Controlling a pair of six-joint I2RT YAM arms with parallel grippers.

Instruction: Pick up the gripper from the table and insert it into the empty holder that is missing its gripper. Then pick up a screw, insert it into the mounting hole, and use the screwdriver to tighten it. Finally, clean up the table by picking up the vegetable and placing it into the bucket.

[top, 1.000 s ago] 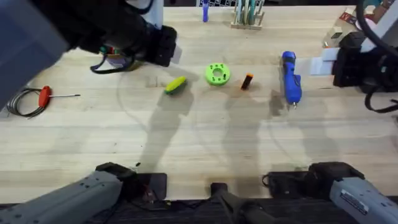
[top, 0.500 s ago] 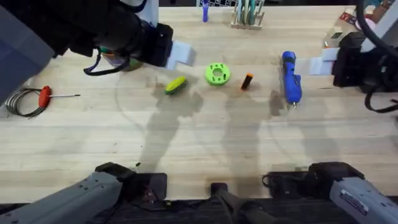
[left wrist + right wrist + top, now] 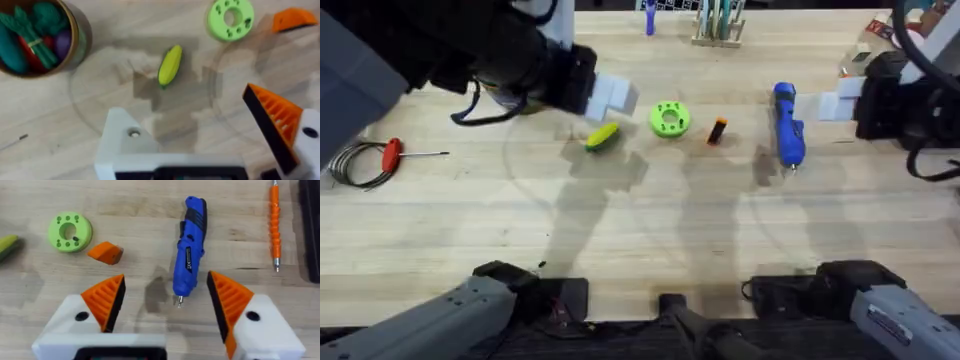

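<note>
— where did we have the gripper (image 3: 105, 252) lying?

— ahead of the right gripper (image 3: 167, 300) and off to one side, flat on the table (image 3: 650, 230), just beside the green disc (image 3: 70, 231). the right pincer stood wide, both orange pads on, holding nothing, with the screwdriver (image 3: 189, 250) lying nearly in line between its fingers.

— and the left one?

— our left gripper (image 3: 200, 125) also stood wide and empty, but one finger was the bare white holder (image 3: 125, 137) with no pad, and the other carried its ribbed orange pad (image 3: 272, 117). the vegetable (image 3: 170, 64) lay just ahead of it, with the bucket (image 3: 75, 45), already full of toy greens, farther off to the side.

— how did we judge the loose piece would handle?

— light, stiff plastic, we thought, and a wedge, so a pinch on the sloped faces could squirt it out. we reckoned the flat sides near the thicker dark end were the place to hold, leaving the part that seats in the holder free.

— fragile?

— not much, in our view; the worry was it sliding on the smooth wood when nudged.
</note>
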